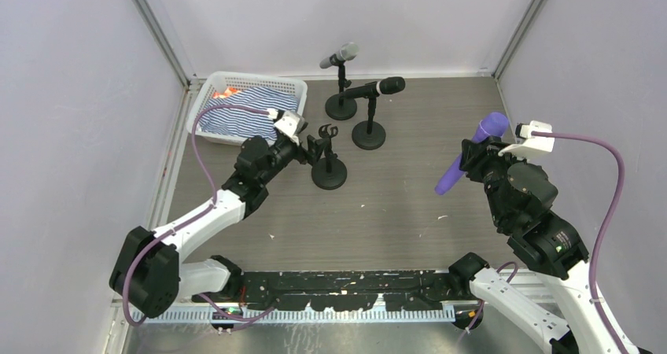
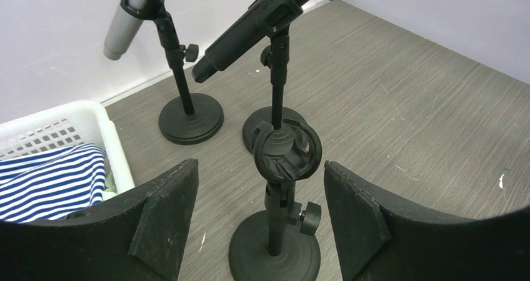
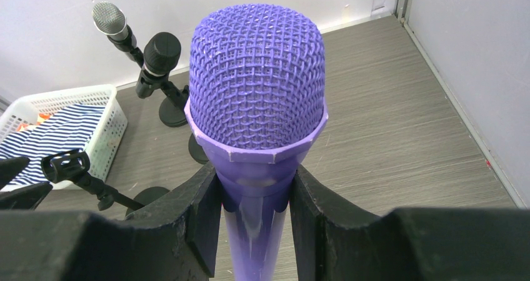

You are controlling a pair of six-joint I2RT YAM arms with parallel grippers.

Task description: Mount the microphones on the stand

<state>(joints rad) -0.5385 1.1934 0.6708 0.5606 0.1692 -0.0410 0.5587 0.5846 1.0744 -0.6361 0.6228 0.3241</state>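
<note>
One grey table (image 1: pixel 409 204) carries it all: a white basket (image 1: pixel 221 82) of striped cloth (image 1: pixel 252 104) far left, then three stands (image 1: pixel 368 134), two rear ones already bearing microphones (image 1: pixel 383 86), the nearest stand (image 1: pixel 329 173) bare. My left gripper (image 2: pixel 259 215) is spread wide, that stand's clip (image 2: pixel 287 151) just ahead between its fingers (image 2: pixel 164 221). My right gripper (image 3: pixel 253 200) is clamped on the purple microphone (image 3: pixel 257 87), aloft well right of the stands
</note>
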